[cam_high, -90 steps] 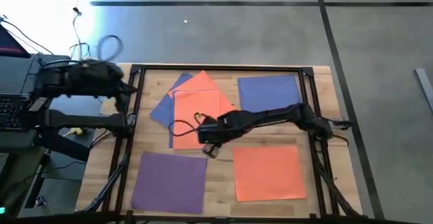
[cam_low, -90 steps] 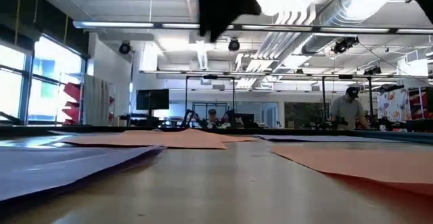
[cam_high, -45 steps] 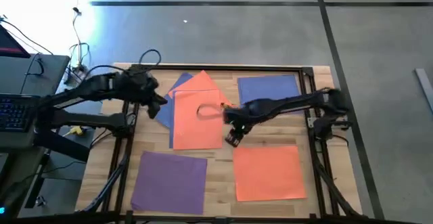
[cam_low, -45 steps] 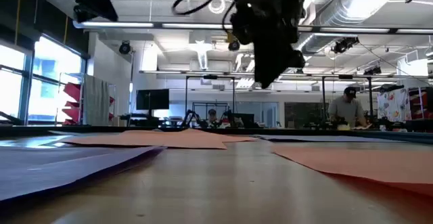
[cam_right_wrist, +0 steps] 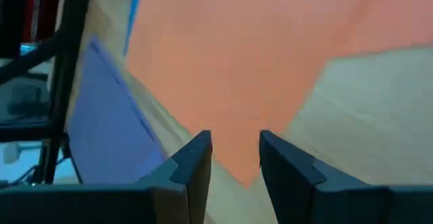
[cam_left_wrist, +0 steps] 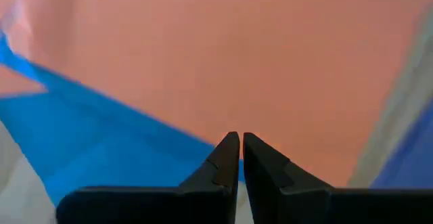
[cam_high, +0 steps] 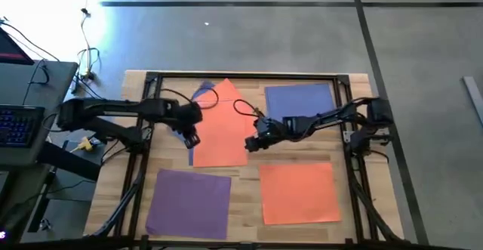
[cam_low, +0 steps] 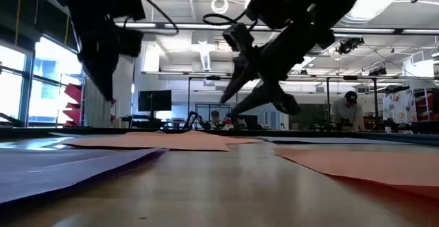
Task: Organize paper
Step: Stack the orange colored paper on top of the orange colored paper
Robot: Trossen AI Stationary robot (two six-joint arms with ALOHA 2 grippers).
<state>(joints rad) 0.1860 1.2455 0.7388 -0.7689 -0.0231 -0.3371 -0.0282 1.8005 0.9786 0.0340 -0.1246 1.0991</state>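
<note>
Overlapping pile of thin matte orange sheets at table's far-left middle, on top of thin matte blue sheets poking out at the pile's left edge and far corner. Separate blue-purple square sheet flat at far right, well apart from pile. Lone orange square sheet near right, purple square sheet near left, both flat on the light wooden tabletop.

Left gripper over the pile's left edge, right where orange meets blue; fingers pinched together, nothing between them, no visible grip on paper. Right gripper at the pile's right edge, just above the orange corner; fingers parted with a gap, nothing held.

Black metal frame rails round the table. Cable loops off both arms hang over the paper. Person standing in room background beyond the table, low view.
</note>
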